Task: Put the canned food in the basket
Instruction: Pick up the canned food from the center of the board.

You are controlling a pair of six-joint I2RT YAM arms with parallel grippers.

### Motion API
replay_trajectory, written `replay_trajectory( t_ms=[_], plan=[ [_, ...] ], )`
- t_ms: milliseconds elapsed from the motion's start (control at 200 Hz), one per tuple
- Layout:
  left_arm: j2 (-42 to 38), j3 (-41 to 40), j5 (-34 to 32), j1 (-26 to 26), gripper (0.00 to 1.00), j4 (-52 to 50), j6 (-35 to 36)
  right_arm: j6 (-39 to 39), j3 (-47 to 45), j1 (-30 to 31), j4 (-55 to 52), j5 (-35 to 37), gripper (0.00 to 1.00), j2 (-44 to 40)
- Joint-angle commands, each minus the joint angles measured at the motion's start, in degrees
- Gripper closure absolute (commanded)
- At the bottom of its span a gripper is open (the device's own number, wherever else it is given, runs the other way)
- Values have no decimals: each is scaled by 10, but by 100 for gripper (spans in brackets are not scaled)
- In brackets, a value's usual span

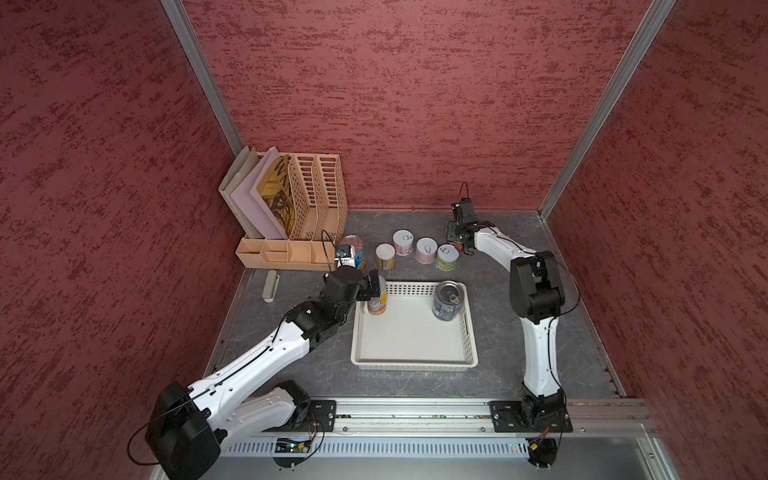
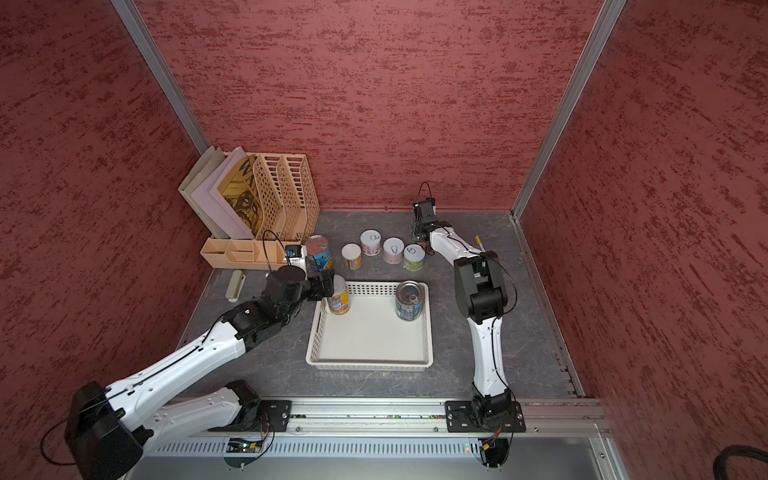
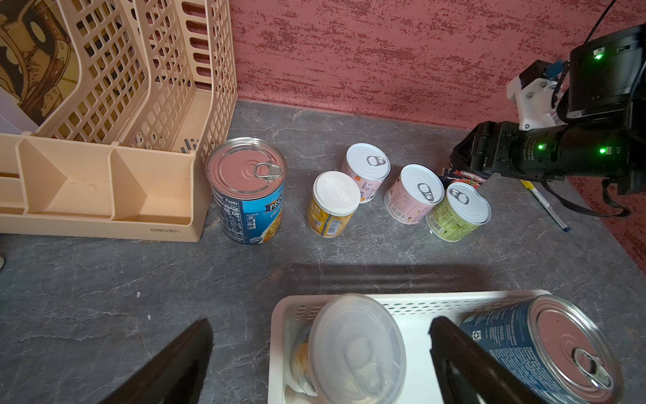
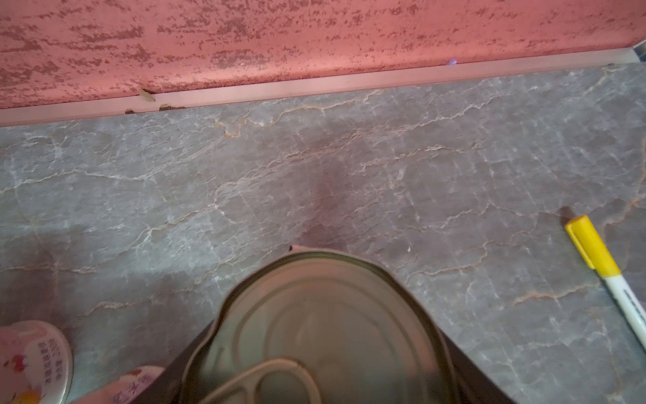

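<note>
- Though straddling the yellow-label can (image 3: 360,353), not squeezing it at all with the left gripper (image 3: 320,325) — spread wide, with one finger (image 3: 181,360) hanging outside the basket (image 1: 415,362) and its partner down between the two cans inside.
- Seeing that can upright in the basket's 11 o'clock corner, clear plastic lid on top.
- Also got a blue can (image 1: 448,303) standing in the 1 o'clock corner, pull-tab up, right by the perforated wall.
- Over at 1 o'clock from the basket, got the right gripper (image 4: 325,367) pinching a chopped-tomato can (image 3: 468,177) — black fingers (image 4: 468,384) snug against both sides of the rim in the right wrist view. Can't tell whether lifted or resting on the table (image 1: 498,374).
- Counting five more upright out on the table: big blue can (image 1: 354,254) at 11 o'clock, just beside the beige organizer (image 1: 299,195); then a small yellow can (image 1: 385,256), pink can (image 1: 403,242), second pink can (image 1: 426,250) and green can (image 1: 447,258) bunched together at 12 o'clock.
- Spotted a yellow-capped pen (image 4: 594,252) lying flat at 2 o'clock, near the tomato can but apart from it.
</note>
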Motion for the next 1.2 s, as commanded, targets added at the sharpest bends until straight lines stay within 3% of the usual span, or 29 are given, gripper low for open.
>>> replay_trajectory(
  t_ms=[0,391,611,1192],
  plan=[
    [1,5,7,3,0,2,-3,-2,4,1,57,-4,63,-64],
    [2,7,7,4,0,-2,-2,0,-55,10,77,0,67,-146],
    [-10,6,6,5,0,-4,-2,3,-111,37,74,11,69,-240],
    [-31,4,-6,10,0,-14,-2,-41,-243,270,-6,108,72,-539]
  ],
)
